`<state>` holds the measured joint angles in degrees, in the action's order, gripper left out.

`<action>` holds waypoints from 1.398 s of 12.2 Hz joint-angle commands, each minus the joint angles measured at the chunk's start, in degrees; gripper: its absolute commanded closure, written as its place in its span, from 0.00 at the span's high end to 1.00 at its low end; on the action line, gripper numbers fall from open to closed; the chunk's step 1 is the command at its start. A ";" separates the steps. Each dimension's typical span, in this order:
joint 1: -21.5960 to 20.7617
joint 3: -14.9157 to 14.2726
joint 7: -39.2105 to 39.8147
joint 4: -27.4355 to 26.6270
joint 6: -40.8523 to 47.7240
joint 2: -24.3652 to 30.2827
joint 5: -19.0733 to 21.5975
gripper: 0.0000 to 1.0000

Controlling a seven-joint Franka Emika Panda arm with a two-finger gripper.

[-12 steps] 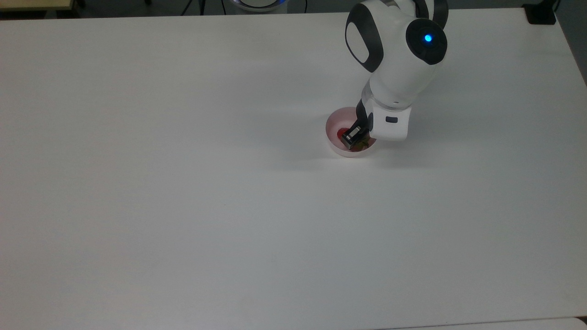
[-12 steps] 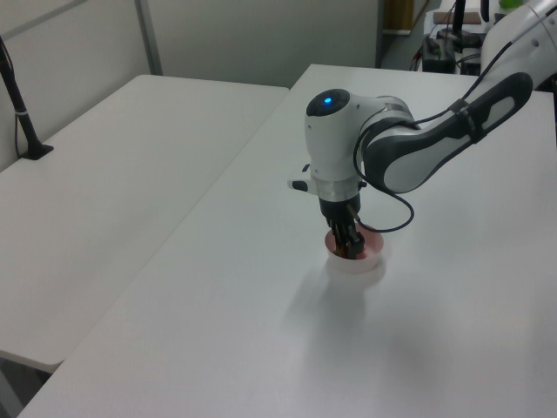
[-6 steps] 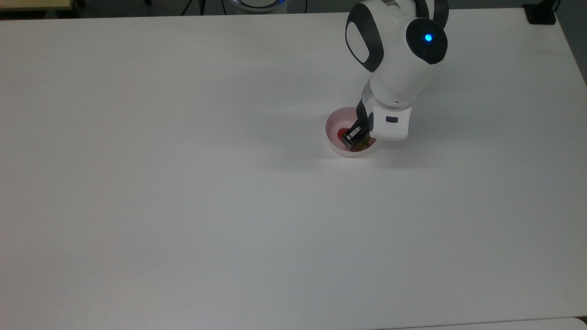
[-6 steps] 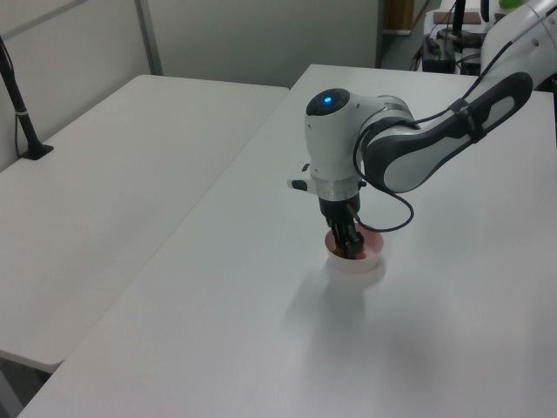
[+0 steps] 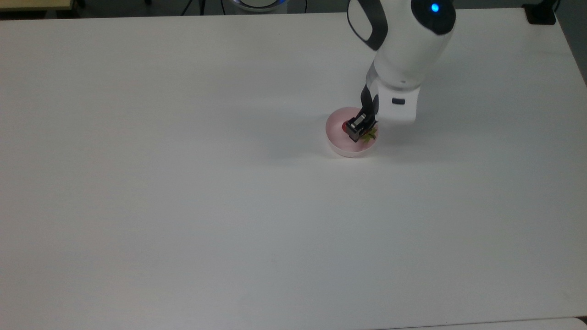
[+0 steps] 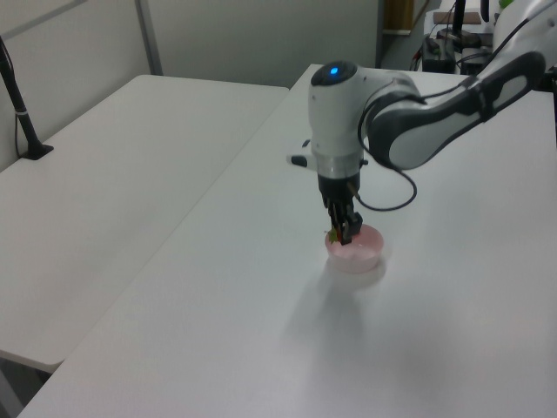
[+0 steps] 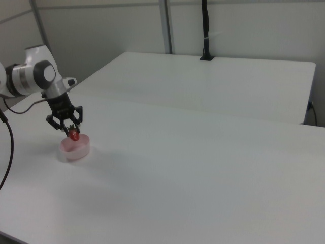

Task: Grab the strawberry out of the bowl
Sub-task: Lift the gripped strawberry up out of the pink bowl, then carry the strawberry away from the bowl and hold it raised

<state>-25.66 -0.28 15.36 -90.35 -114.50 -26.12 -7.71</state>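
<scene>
The pale pink bowl stands on the white table, toward the top view's upper right. My gripper hangs just above it, shut on the strawberry, whose green leaves stick out on the other side of the fingers. In the right view the red strawberry sits between the fingertips of the gripper, just above the rim of the bowl. In the left view the gripper is over the left part of the bowl, with the fruit mostly hidden.
A second white table adjoins this one on the left view's left, with a black post clamped on it. The arm's black cable loops behind the bowl. The table's far edge runs along the top view's top.
The arm has risen and carried the strawberry up from the bowl's floor to just above the rim. The bowl has stayed where it was.
</scene>
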 commanded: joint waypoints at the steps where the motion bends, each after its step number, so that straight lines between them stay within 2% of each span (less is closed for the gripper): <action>1: 0.34 -0.87 0.81 -2.28 4.53 6.32 1.20 0.39; 4: 4.11 -0.87 -0.06 -4.12 7.53 9.76 1.73 0.39; 5: 7.17 -0.52 -0.24 -6.22 8.49 11.16 2.51 0.40; 8: 14.21 -0.16 -0.15 -10.09 10.26 12.05 2.00 0.40; 12: 20.81 -0.51 1.94 -15.89 9.91 12.14 1.21 0.43; 15: 21.71 -0.52 2.04 -21.16 9.73 11.97 1.38 0.44; 16: 21.62 -0.52 1.26 -22.05 10.08 11.97 1.81 0.54; 17: 21.53 -0.52 1.08 -22.84 10.17 11.79 1.82 0.58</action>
<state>-3.58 -0.77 16.83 -109.33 -104.24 -16.44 -6.53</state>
